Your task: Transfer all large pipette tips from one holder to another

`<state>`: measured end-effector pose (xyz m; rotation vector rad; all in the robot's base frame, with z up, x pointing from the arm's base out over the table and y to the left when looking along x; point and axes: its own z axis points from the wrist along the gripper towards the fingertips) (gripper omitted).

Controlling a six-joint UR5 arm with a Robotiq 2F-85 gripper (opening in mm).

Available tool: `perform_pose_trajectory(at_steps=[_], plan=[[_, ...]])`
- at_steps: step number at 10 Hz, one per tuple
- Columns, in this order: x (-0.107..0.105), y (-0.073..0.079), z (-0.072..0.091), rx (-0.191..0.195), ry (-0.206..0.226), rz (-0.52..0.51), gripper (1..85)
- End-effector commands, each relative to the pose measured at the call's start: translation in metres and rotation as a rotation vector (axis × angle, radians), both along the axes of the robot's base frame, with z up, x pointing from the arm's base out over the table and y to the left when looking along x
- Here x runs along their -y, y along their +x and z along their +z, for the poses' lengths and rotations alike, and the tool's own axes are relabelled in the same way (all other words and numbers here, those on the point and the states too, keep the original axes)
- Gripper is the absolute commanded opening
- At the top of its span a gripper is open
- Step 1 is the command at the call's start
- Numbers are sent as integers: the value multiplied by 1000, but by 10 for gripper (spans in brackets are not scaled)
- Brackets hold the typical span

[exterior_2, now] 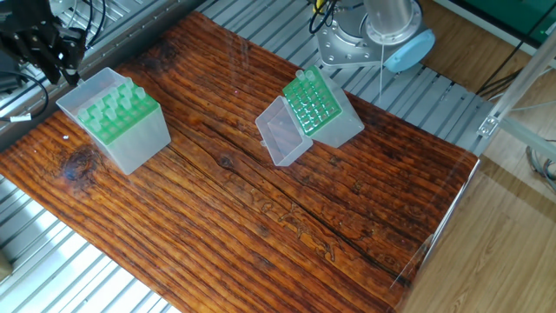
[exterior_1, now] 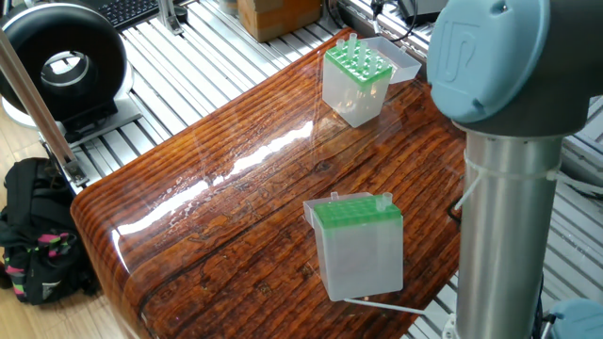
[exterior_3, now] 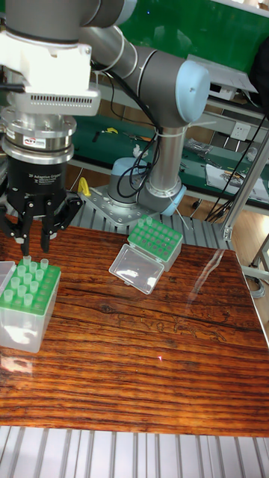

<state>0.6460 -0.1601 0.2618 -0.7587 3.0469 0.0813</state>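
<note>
Tall fixed view | end effector (exterior_3: 34, 237) spread, empty; above large pipette tips (exterior_3: 27, 280) in left holder (exterior_3: 26, 314)

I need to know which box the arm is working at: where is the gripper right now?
In the tall fixed view the gripper hangs at the far left, just above the back rows of large pipette tips in the left holder.

The large pipette tips (exterior_3: 28, 278) stood upright in the green-topped holder (exterior_3: 27, 308) at the frame's left edge, whitish collars protruding. The second holder (exterior_3: 155, 240), upper centre, showed mostly empty holes, with two tips in its back corner.
</note>
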Motion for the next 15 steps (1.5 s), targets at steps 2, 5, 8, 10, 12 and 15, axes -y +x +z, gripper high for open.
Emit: perform_pose_trajectory(at_steps=[2, 5, 8, 10, 12, 15], plan=[[-48, -22, 5, -55, 24, -99, 307], [-109, -58, -2, -133, 21, -272, 260], [-88, -79, -7, -166, -122, -288, 210], [-102, -85, 4, -150, -80, -230, 220], [-104, -88, 13, -153, -104, -163, 220], [-75, -84, 18, -140, -203, -36, 220]])
